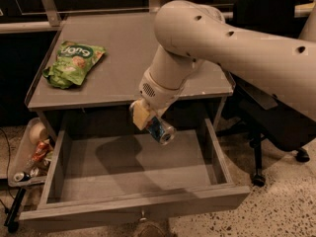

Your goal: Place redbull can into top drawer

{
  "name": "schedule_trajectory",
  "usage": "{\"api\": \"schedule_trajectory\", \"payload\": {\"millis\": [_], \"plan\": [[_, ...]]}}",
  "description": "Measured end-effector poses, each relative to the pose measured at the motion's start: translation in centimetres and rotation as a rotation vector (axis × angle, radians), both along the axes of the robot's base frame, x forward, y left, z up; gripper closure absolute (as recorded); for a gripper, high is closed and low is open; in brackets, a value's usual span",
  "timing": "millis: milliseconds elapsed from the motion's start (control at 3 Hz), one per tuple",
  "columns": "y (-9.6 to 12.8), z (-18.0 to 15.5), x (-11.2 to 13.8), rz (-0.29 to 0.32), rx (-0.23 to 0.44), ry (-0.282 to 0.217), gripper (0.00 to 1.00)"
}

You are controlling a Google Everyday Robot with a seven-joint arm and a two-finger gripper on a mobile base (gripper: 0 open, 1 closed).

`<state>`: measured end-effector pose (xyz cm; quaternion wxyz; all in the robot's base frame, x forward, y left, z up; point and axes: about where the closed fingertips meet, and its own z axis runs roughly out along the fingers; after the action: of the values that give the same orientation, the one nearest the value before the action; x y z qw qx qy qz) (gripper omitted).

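The top drawer (133, 179) is pulled out wide below the grey table (123, 68), and its grey inside shows nothing lying in it. My gripper (148, 122) hangs over the drawer's back middle, just in front of the table's front edge. It is shut on the redbull can (161, 130), a slim blue and silver can held tilted, its shiny end pointing down and right. The can is in the air above the drawer floor. The arm's large white links cover the table's right half.
A green snack bag (73, 63) lies on the table's left part. A side tray (19, 162) with cans and clutter sits low at the left of the drawer. A black wheeled chair (276, 132) stands at the right.
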<state>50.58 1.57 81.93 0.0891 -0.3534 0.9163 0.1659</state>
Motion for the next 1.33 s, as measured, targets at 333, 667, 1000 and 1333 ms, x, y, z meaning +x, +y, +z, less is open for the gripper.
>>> {"api": "schedule_trajectory", "payload": {"millis": [333,667,1000,1333], "plan": [[0.7,-3.8,-1.6,-0.018,0.033,0.06,1.0],[1.4,-9.9,-3.2,-0.077,0.065,0.128,1.0],[1.9,-14.3,-3.2,-0.121,0.08,0.149,1.0],[2.8,-17.4,-1.7,-0.16,0.095,0.145,1.0]]}}
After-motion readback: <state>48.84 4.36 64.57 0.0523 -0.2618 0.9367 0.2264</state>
